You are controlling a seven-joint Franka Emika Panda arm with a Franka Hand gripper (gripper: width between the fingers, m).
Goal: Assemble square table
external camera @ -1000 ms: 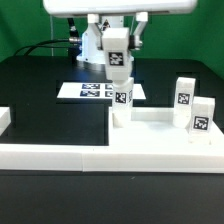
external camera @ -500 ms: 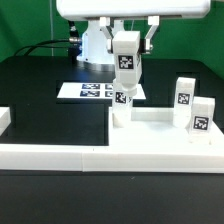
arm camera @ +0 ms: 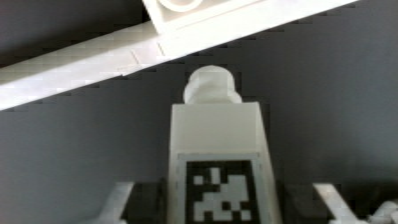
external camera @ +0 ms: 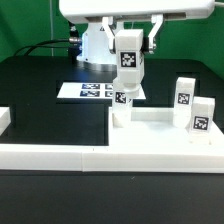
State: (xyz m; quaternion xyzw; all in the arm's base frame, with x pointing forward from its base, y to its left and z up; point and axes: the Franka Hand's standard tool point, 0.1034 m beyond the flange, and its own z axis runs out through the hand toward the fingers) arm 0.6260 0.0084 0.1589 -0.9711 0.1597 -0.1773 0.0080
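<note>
Your gripper [external camera: 129, 68] has shifted a little toward the exterior view's right over the last second — it carries a white leg [external camera: 129, 55], clenched between its fingers, and the wrist view shows that leg [arm camera: 217, 140] upright with its peg end pointing away from the camera. Another leg [external camera: 122, 104] stands just below it, against the low white wall [external camera: 100, 150]; two more legs [external camera: 184, 97] [external camera: 202, 115] stand near the exterior view's right. The marker board [external camera: 100, 91] lies behind on the black tabletop [external camera: 40, 90]. I judge this a carry phase — the held leg is clear of the others, and the square slab is plainly visible below it.
</note>
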